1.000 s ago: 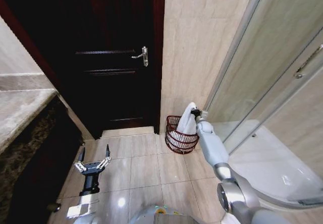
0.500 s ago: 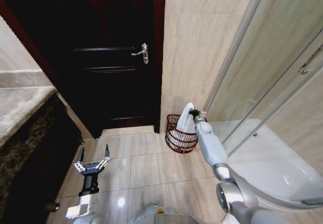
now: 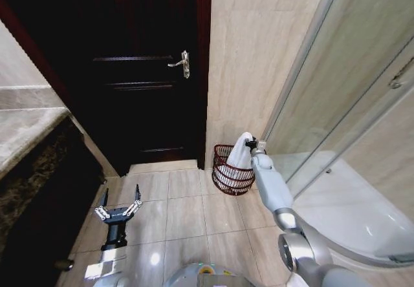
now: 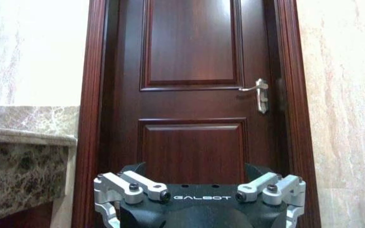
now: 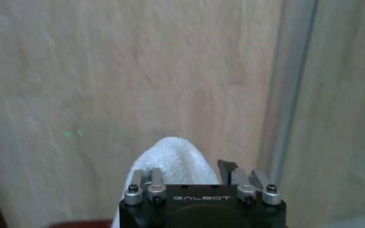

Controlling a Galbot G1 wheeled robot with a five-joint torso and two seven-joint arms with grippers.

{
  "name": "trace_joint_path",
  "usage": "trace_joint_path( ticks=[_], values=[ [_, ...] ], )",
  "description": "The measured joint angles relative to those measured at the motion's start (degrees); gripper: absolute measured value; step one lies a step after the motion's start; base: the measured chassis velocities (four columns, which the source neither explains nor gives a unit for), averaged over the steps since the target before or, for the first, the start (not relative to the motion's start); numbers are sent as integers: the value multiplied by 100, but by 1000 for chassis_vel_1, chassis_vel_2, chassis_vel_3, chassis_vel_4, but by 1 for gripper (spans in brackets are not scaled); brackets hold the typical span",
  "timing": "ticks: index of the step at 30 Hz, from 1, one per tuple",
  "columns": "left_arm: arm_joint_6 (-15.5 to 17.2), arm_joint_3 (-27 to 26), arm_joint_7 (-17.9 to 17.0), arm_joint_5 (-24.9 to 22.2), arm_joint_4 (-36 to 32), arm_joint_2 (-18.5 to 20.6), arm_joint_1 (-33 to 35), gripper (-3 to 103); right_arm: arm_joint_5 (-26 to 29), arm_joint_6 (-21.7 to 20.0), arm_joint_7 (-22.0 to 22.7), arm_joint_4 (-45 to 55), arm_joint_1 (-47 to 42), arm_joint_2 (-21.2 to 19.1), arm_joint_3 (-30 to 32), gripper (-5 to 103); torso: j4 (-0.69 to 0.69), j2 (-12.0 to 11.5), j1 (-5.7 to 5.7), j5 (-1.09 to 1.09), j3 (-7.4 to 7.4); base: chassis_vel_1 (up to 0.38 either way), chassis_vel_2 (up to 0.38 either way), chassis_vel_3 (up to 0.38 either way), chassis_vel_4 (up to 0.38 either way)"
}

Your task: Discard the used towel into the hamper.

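our right gripper [image 3: 251, 144] is extended over the hamper [image 3: 231, 170], which stands on the tiled floor [image 3: 187, 216] against the beige wall [image 3: 259, 54], between the dark door [image 3: 142, 74] and the glass shower enclosure [image 3: 349, 106]. its jaws are opening at the top of the white towel [image 3: 240, 154], whose lower folds hang inside the hamper's rim. in the right wrist view the towel [image 5: 173, 161] rises as a peak between the fingers. our left gripper [image 3: 118, 208] is parked low near the floor facing the door, jaws spread wide and holding nothing.
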Motion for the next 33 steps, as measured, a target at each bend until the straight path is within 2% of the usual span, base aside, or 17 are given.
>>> trace_joint_path(
  ticks=[1,2,5,7,9,10,11,13,15,18,21,24,26,27,29,32,33],
  values=[
    [-12,-3,15,-20,6,1,0,100,44,-184,186,47,-5,-17,0,59,-1,-39,-18,1,-21,0,0,0,0],
    [-12,-3,15,-20,6,1,0,100,44,-184,186,47,-5,-17,0,59,-1,-39,-18,1,-21,0,0,0,0],
    [-28,-8,30,-36,27,-1,-3,100,427,-653,669,292,-51,-70,18,75,0,-143,-64,1,-78,0,0,0,0],
    [-30,-8,30,-37,34,-1,-7,100,553,-767,784,413,-83,-91,24,75,0,-167,-74,1,-93,0,0,0,0],
    [-34,-1,30,-39,68,10,-43,100,787,-942,939,847,-241,-204,27,86,0,-238,-101,1,-136,0,0,0,0],
    [-34,-1,30,-39,68,10,-43,100,787,-942,939,847,-241,-204,27,86,0,-238,-101,1,-136,0,0,0,0],
    [-34,5,30,-39,84,17,-61,100,811,-952,914,975,-299,-258,28,91,0,-260,-110,1,-150,0,0,0,0],
    [-46,45,16,-30,144,30,-140,100,843,-702,717,1057,-339,-396,33,100,-2,-317,-131,0,-186,0,0,0,0],
    [-46,64,-6,-12,154,30,-160,100,843,-560,624,1002,-315,-427,33,100,-2,-327,-135,1,-192,0,0,0,0],
    [-20,124,-113,41,159,9,-180,100,826,-278,89,912,-234,-571,-2,100,-1,-340,-138,0,-202,0,0,0,0],
    [-18,127,-127,59,184,-17,-190,100,768,-277,-202,934,-181,-628,-53,100,0,-341,-138,1,-202,0,0,0,0],
    [-19,128,-130,61,194,-29,-193,100,751,-414,-271,893,-49,-627,-61,100,0,-337,-137,2,-200,0,0,0,0],
    [-27,119,-130,57,195,-21,-193,100,731,-792,-315,725,207,-642,-71,100,2,-329,-134,0,-197,0,0,0,0],
    [-40,101,-131,48,196,-3,-189,100,647,-1128,-477,615,389,-712,-114,100,2,-325,-131,1,-193,0,0,0,0],
    [-47,92,-131,41,195,2,-187,100,593,-1285,-578,575,467,-752,-151,100,1,-323,-130,2,-192,0,0,0,0],
    [-125,36,-127,-19,222,7,-179,100,317,-2241,-1168,317,936,-944,-562,100,-2,-311,-126,-1,-187,0,0,0,0],
    [-125,36,-127,-19,222,7,-179,100,317,-2241,-1168,317,936,-944,-562,100,-2,-311,-126,-1,-187,0,0,0,0]
  ],
)
